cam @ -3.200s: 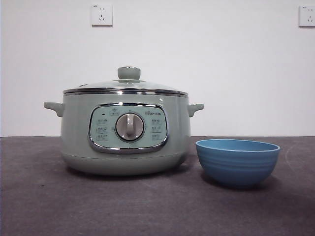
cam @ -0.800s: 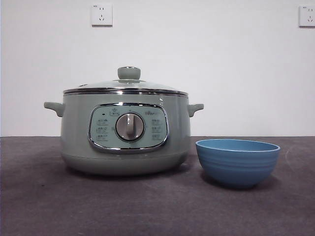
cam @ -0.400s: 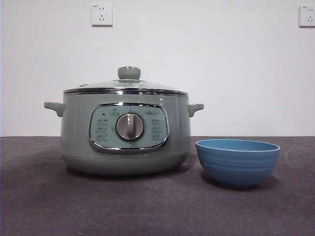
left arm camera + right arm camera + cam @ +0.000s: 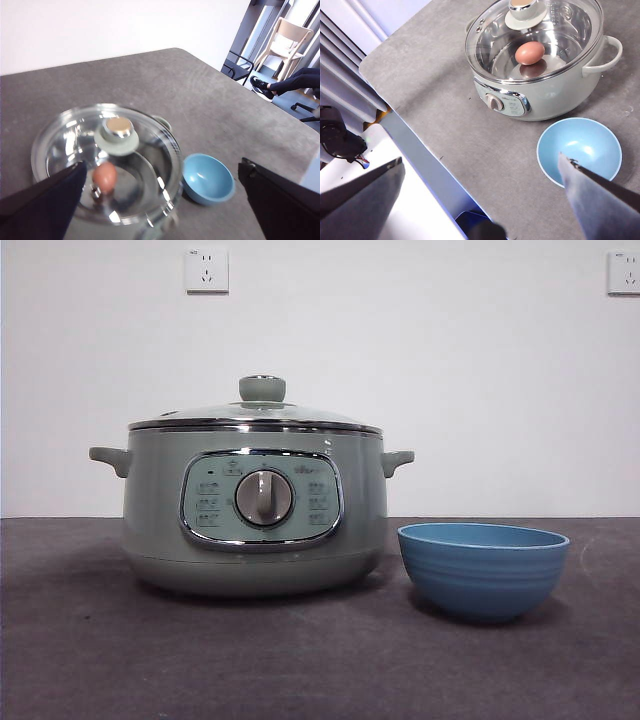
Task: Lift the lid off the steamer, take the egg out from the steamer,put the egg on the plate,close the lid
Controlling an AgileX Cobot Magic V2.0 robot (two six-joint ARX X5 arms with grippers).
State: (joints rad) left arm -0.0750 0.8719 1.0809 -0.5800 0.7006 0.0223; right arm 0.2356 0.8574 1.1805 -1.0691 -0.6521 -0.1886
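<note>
The pale green steamer [image 4: 255, 510] stands on the dark table with its glass lid [image 4: 255, 417] on and the green knob [image 4: 262, 388] on top. Through the lid a brown egg [image 4: 529, 52] shows inside the pot; it also shows in the left wrist view [image 4: 104, 177]. The blue plate, a small bowl [image 4: 483, 568], stands empty just to the right of the steamer. My left gripper [image 4: 162, 167] is open, high above the lid [image 4: 70, 145] and the bowl [image 4: 207, 179]. My right gripper [image 4: 479, 162] is open, high above the table in front of the steamer [image 4: 540, 100] and the bowl [image 4: 579, 150]. Neither gripper shows in the front view.
A white wall with two sockets [image 4: 206, 270] stands behind the table. The table's front edge [image 4: 415, 150] shows in the right wrist view. Beyond the table's far corner stand a wooden chair [image 4: 287, 37] and a seated person's legs [image 4: 285, 82].
</note>
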